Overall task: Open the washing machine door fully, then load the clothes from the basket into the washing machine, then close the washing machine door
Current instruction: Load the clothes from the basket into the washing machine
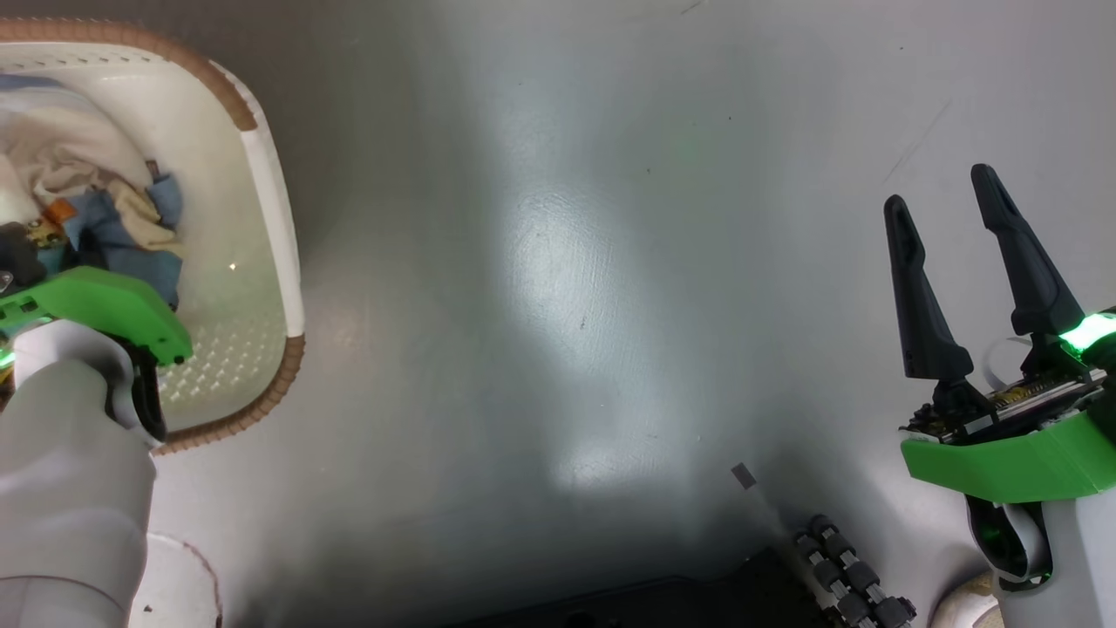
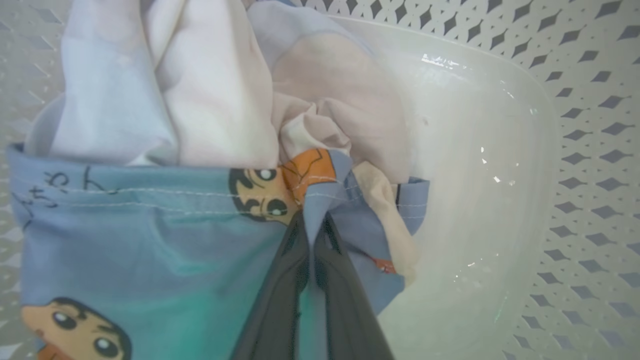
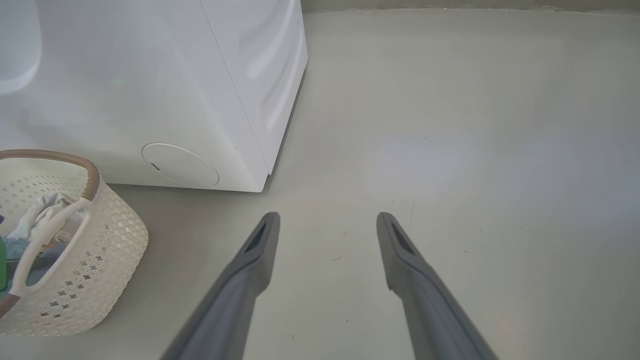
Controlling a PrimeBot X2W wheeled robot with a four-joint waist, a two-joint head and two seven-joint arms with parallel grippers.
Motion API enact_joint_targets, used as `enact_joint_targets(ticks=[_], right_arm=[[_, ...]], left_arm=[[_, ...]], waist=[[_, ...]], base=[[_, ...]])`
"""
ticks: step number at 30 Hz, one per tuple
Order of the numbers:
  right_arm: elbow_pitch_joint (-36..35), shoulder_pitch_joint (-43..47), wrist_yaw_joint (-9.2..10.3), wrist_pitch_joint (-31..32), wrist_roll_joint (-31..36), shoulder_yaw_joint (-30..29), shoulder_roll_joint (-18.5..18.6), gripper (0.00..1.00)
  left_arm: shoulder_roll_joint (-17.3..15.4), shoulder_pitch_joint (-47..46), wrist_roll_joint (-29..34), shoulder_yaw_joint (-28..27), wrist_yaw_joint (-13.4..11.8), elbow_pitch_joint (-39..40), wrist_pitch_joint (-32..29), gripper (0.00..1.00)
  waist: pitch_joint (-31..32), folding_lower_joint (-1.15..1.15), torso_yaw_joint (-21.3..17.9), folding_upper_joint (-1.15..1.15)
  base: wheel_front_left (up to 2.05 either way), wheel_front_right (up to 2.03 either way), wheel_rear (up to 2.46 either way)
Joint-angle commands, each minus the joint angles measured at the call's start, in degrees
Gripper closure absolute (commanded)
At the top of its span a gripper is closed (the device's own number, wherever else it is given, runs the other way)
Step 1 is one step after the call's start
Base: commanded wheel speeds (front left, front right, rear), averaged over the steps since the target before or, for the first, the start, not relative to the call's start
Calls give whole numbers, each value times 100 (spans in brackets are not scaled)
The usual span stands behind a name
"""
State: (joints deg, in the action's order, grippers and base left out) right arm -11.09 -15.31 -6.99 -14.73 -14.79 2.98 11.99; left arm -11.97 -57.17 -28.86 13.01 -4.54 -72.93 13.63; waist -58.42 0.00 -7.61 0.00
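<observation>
Grey floor (image 1: pixel 558 262); left arm (image 1: pixel 70 436) in basket (image 1: pixel 266 192), jaws pinching clothes (image 2: pixel 150 225) (right jaws spread).

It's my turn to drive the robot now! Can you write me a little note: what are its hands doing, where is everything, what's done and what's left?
Left gripper: shut on a fold of the light blue cartoon-print cloth, down inside the cream-white perforated plastic basket.
Right gripper: open and empty, over the grey floor.
White boxy washing machine: on the floor beside the basket. I cannot tell whether its door is open.
Done: one cloth gripped.
Left: lift it out, load it and the white cloth pieces, then close the door.
</observation>
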Motion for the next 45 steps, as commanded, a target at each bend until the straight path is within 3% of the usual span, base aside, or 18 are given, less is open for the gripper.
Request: enact_joint_targets(ticks=[1,11,26,32,45], right_arm=[[-120,247,-50,-27,-82,87,64,0],[-116,186,-50,-27,-49,54,25,0],[160,-49,-50,-27,-36,77,88,0],[317,21,-50,-27,-23,43,92,0],[664,297,-50,-27,-7,34,45,0]], left_arm=[[-186,137,-51,-83,-78,-74,23,100],[-54,273,16,-11,-74,148,129,100],[109,1598,761,-779,-315,2712,136,100],[255,2086,1068,-1064,-277,3376,136,100],[641,3309,1742,-1359,107,4815,137,100]], waist=[[12,0,25,0],[194,0,178,0],[953,0,639,0],[1358,0,731,0],[2604,0,861,0]], base=[[0,0,0],[0,0,0],[0,0,0],[0,0,0],[0,0,0]])
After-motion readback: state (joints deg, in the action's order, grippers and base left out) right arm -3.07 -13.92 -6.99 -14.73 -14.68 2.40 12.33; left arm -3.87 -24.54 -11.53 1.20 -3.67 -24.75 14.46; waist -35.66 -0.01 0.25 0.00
